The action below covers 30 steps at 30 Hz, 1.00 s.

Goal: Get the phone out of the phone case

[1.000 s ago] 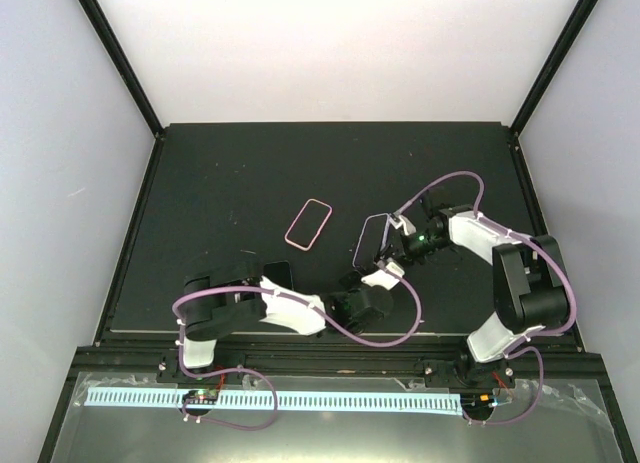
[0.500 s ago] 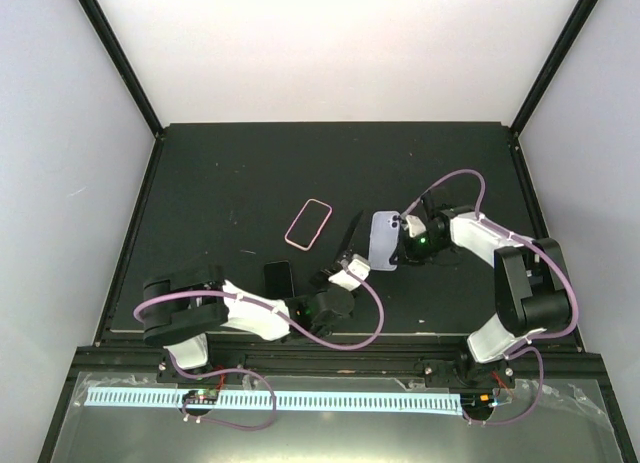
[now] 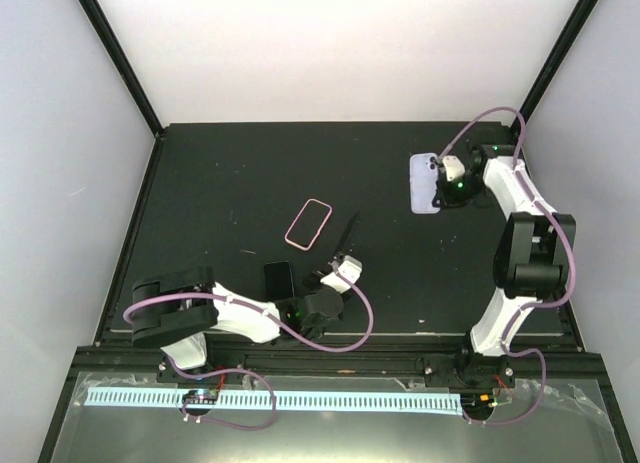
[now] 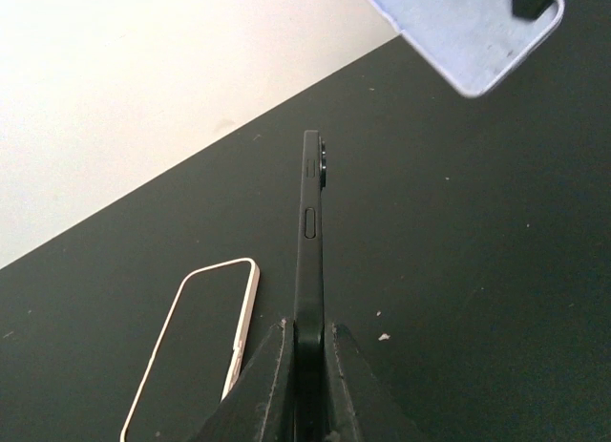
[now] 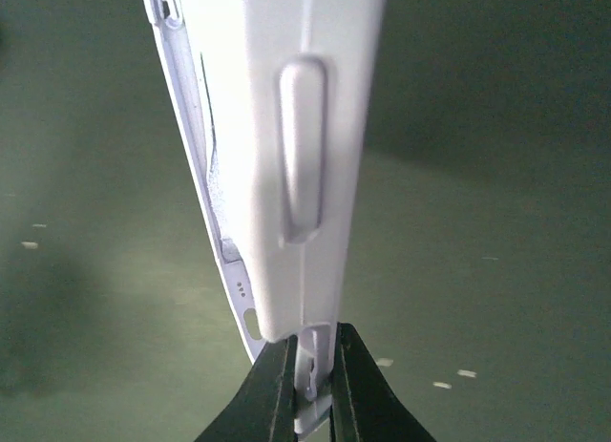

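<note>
1. Left gripper [image 4: 307, 366]: jaws nearly closed, pinching the bare black phone [image 4: 310, 232] by its lower end. The phone stands on edge above the table [image 3: 220, 173], near its middle in the top view.
2. Right gripper [image 5: 313, 370]: jaws drawn tight on the long side edge of the lavender phone case [image 5: 286, 146], held aloft toward 2 o'clock. The case looks empty and is well apart from the phone, so the separation looks done.
3. Risk: the phone is clamped across its thin dimension at one end only. A quick swing could pivot it in the pads or let it slide out.
4. Risk: a pink-rimmed case [image 3: 308, 223] lies at about 10 o'clock from the phone, and a dark flat slab [image 3: 278, 277] lies at 9 o'clock from the left gripper. A dropped or carelessly lowered phone could land on either.
5. Risk: the case edge looks soft, and flexing could slip it free of the narrow grip.
6. Risk: releasing the upright phone would let it topple, so tilt it flat first.
</note>
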Motion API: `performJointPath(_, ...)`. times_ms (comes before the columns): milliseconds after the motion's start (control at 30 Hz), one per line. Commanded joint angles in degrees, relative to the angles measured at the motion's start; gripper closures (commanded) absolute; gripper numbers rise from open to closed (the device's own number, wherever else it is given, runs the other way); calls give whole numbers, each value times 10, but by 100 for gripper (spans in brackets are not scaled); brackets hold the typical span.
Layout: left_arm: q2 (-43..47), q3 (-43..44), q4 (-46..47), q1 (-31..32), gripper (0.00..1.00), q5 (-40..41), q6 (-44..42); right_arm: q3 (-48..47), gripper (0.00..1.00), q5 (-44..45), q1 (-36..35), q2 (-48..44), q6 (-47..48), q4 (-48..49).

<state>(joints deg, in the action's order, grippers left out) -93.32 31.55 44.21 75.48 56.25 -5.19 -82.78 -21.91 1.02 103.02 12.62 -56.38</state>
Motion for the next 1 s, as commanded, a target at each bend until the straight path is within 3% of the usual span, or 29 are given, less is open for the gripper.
performJointPath(0, 22, -6, 64, -1, 98, 1, 7, -94, 99, 96, 38, 81, 123, -136)
performJointPath(200, 33, -16, 62, 1, 98, -10, 13, -204, 99, 85, 87, 193, 162, -239)
performJointPath(367, 40, -24, 63, 2, 98, -27, 16, -269, 96, 109, 113, 272, 137, -240)
performJointPath(433, 40, -23, 62, 4, 98, -33, 15, -306, 88, 114, 113, 303, 127, -245)
performJointPath(467, 39, -22, 62, 5, 98, -34, 15, -325, 79, 116, 113, 316, 124, -248)
performJointPath(500, 38, -22, 62, 5, 98, -34, 14, -341, 67, 121, 113, 324, 113, -241)
performJointPath(533, 37, -21, 62, 6, 99, -35, 15, -355, 47, 132, 114, 323, 100, -225)
performJointPath(567, 38, -21, 60, 7, 99, -39, 16, -364, 35, 140, 115, 317, 89, -210)
performJointPath(633, 44, -21, 49, 7, 98, -54, 23, -379, 25, 150, 116, 292, 74, -192)
performJointPath(733, 45, -9, 28, 4, 98, -68, 20, -331, 24, 121, 115, 209, 57, -145)
performJointPath(867, 32, 41, -40, -14, 98, -107, 28, -90, 24, -9, 113, -18, 37, 8)
performJointPath(967, 13, 93, -115, -31, 98, -109, 45, 38, 24, -89, 110, -149, 14, 56)
